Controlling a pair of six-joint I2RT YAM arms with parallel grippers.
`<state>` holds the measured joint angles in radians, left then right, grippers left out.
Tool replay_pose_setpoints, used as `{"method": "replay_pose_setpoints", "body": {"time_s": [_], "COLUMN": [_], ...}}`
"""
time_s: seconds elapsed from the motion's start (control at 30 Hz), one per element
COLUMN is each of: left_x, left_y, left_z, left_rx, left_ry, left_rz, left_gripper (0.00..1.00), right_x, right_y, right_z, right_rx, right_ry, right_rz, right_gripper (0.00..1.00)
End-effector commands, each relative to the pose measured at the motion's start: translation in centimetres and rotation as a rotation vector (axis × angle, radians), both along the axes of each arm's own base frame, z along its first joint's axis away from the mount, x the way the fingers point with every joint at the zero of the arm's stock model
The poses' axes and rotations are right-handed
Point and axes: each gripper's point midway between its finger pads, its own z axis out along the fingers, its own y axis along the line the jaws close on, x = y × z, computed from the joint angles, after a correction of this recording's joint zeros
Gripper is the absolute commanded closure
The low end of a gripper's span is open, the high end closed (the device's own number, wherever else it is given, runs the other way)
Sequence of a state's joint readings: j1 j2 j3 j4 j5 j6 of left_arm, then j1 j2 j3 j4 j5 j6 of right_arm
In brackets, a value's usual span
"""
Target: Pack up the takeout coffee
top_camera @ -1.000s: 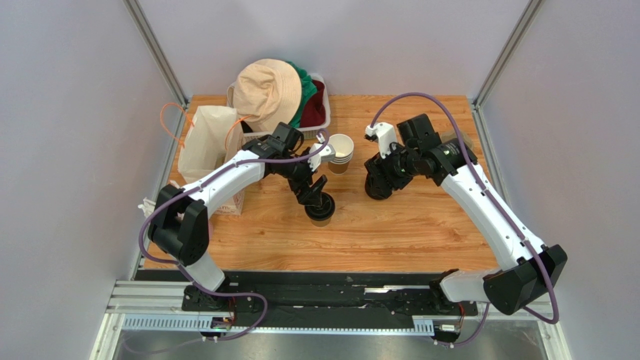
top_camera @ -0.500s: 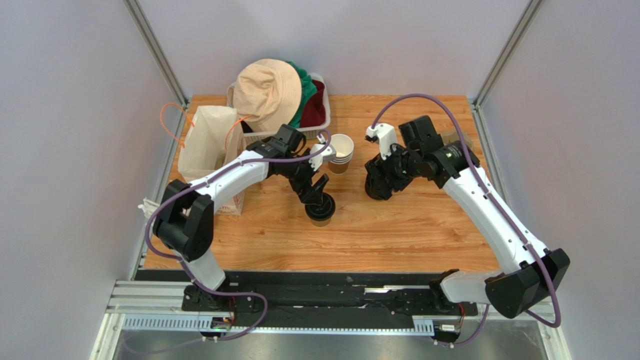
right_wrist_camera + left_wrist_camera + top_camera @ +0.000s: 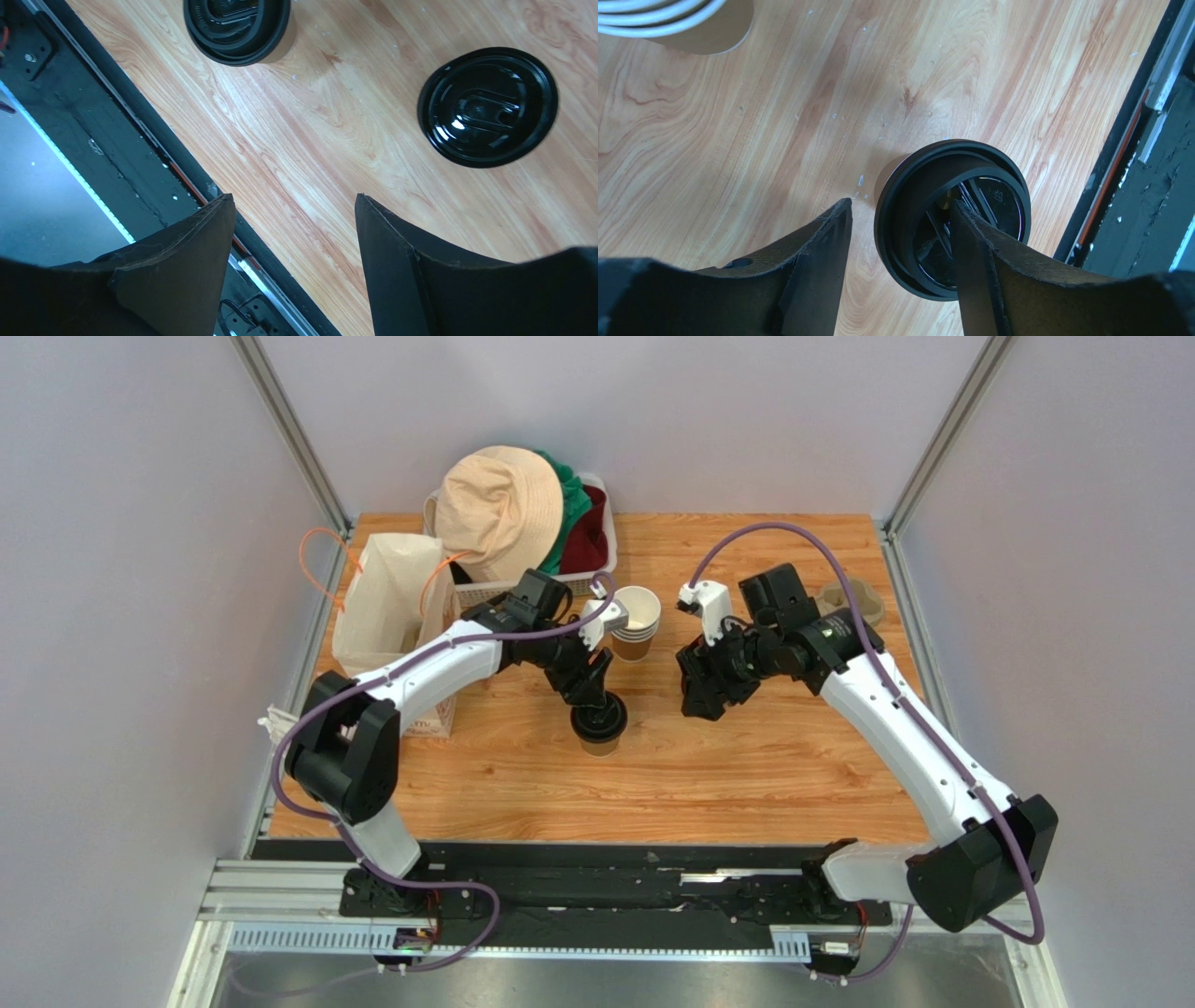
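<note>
The takeout coffee (image 3: 601, 737) stands mid-table, a kraft-brown cup under a round black lid (image 3: 952, 217); it also shows at the top of the right wrist view, cup (image 3: 237, 28). My left gripper (image 3: 595, 709) hangs right over it. In the left wrist view the left gripper (image 3: 899, 204) is open, with one finger (image 3: 812, 266) out beside the cup over bare wood and the other finger (image 3: 980, 273) across the lid's middle, so the lid's rim lies between them. My right gripper (image 3: 697, 695) hovers to the right, open and empty (image 3: 295, 199).
A bare black lid (image 3: 488, 106) lies on the wood near the right gripper. Stacked paper cups (image 3: 637, 616) stand behind the coffee. A white paper bag (image 3: 382, 602) is at the left, a basket (image 3: 606, 532) with a hat behind. The black rail (image 3: 105, 126) borders the table's near edge.
The left jaws have narrowed over the lidded cup. The right gripper has drifted a little left and toward the near edge.
</note>
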<state>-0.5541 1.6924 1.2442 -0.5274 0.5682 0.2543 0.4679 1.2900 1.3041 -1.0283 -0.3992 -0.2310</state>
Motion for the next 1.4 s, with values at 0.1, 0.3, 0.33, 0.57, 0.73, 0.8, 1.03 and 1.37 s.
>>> {"method": "replay_pose_setpoints", "body": {"time_s": [0.1, 0.3, 0.33, 0.57, 0.73, 0.8, 1.03, 1.37], "left_x": [1.1, 0.1, -0.2, -2.0, -1.8, -1.6, -2.0, -1.3], "left_y": [2.2, 1.3, 1.1, 1.0, 1.1, 1.1, 1.6, 0.7], "left_z": [-3.5, -0.6, -0.3, 1.4, 3.2, 4.2, 3.2, 2.9], "left_rx": [0.12, 0.025, 0.008, -0.05, -0.064, -0.068, -0.044, -0.069], "left_ry": [0.0, -0.037, -0.036, -0.051, -0.096, -0.118, -0.099, -0.059], "left_rz": [0.065, 0.003, -0.01, -0.081, -0.082, -0.084, -0.077, -0.05], "left_gripper": [0.4, 0.39, 0.39, 0.39, 0.38, 0.37, 0.37, 0.37], "right_x": [1.3, 2.5, 2.5, 2.1, 2.2, 2.6, 3.8, 4.5], "right_y": [3.0, 4.0, 4.2, 4.8, 6.0, 6.4, 8.1, 8.9], "right_z": [1.9, 2.6, 2.7, 1.6, 0.7, -0.2, -2.2, -3.8], "right_rx": [0.159, 0.183, 0.189, 0.211, 0.253, 0.238, 0.222, 0.216], "right_ry": [-0.011, 0.002, 0.003, 0.034, 0.074, 0.093, 0.151, 0.174], "right_rz": [0.015, 0.009, 0.015, 0.024, 0.029, 0.029, 0.034, 0.03], "right_gripper": [0.33, 0.34, 0.34, 0.34, 0.35, 0.35, 0.37, 0.38]}}
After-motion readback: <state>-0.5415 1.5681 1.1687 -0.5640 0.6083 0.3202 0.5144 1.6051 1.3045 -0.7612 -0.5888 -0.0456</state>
